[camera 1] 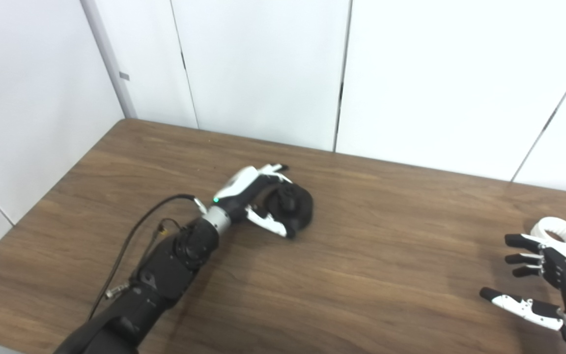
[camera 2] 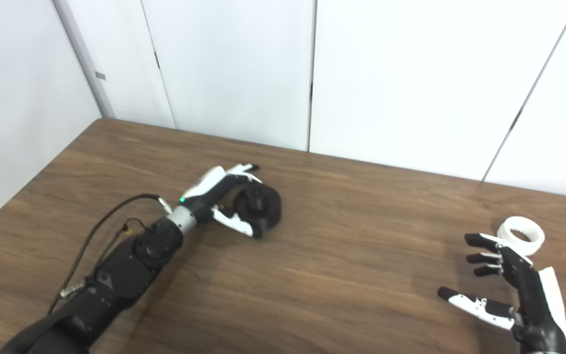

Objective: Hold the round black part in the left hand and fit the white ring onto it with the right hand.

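The round black part (camera 1: pixel 297 205) lies on the wooden table (camera 1: pixel 361 275) left of the middle, tilted a little with its hub showing. My left hand (camera 1: pixel 258 199) is wrapped around its left side, with the fingers (camera 1: pixel 270 172) along the far edge and the thumb (camera 1: pixel 273 226) pressed on the near edge. The white ring (camera 2: pixel 523 234) lies flat at the far right of the table. My right hand (camera 2: pixel 501 280) hovers just in front of the ring, partly closed and holding nothing; its fingertips stop short of the ring.
White wall panels (camera 1: pixel 263 69) stand along the table's far and left edges. A black cable (camera 1: pixel 135 236) loops off my left forearm above the table. Bare wood lies between the two hands.
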Robot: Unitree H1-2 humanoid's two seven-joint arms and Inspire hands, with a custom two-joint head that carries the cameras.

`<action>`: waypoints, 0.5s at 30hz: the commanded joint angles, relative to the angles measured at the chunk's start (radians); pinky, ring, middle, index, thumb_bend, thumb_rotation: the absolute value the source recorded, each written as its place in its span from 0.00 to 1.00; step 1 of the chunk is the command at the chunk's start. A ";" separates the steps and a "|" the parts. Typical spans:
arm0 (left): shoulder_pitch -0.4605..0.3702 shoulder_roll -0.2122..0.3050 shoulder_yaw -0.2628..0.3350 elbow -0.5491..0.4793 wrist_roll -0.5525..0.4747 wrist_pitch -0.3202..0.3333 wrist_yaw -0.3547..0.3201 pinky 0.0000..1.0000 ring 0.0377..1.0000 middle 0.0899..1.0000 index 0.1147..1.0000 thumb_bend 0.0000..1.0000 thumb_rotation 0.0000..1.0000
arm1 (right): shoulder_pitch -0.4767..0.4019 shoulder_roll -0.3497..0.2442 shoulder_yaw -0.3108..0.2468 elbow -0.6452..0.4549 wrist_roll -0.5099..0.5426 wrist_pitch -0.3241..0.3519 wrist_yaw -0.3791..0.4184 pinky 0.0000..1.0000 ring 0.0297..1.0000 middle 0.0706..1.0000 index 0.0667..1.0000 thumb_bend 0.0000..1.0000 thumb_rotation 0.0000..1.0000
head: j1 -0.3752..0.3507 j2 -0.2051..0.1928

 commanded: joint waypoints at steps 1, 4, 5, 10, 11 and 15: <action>0.002 -0.004 -0.027 -0.021 0.002 0.004 -0.071 1.00 1.00 0.97 0.42 0.52 0.07 | -0.037 -0.013 -0.006 -0.034 0.000 -0.012 -0.004 0.53 0.63 0.71 0.68 0.71 0.07 | -0.001 0.002; 0.009 -0.018 -0.045 -0.022 -0.011 -0.020 -0.101 1.00 1.00 0.97 0.42 0.52 0.07 | -0.038 -0.012 -0.006 -0.035 0.000 -0.012 -0.004 0.53 0.63 0.71 0.68 0.71 0.07 | -0.002 0.004; 0.010 -0.024 -0.052 -0.017 -0.014 -0.041 -0.107 1.00 1.00 0.97 0.42 0.52 0.07 | -0.038 -0.013 -0.006 -0.035 0.001 -0.013 -0.003 0.54 0.63 0.72 0.68 0.71 0.06 | -0.002 0.004; 0.019 -0.054 -0.090 -0.026 -0.043 -0.088 -0.168 1.00 1.00 0.97 0.42 0.52 0.07 | -0.040 -0.013 -0.007 -0.036 0.001 -0.014 -0.004 0.53 0.63 0.71 0.68 0.71 0.06 | -0.003 0.006; 0.022 -0.057 -0.096 -0.035 -0.045 -0.086 -0.179 1.00 1.00 0.97 0.42 0.52 0.07 | -0.040 -0.013 -0.008 -0.035 0.002 -0.015 -0.004 0.53 0.63 0.71 0.68 0.71 0.06 | -0.003 0.006; 0.035 -0.076 -0.123 -0.077 -0.066 -0.079 -0.229 1.00 1.00 0.97 0.42 0.52 0.07 | -0.039 -0.011 -0.008 -0.042 0.006 -0.011 -0.003 0.53 0.63 0.71 0.68 0.71 0.06 | -0.004 0.008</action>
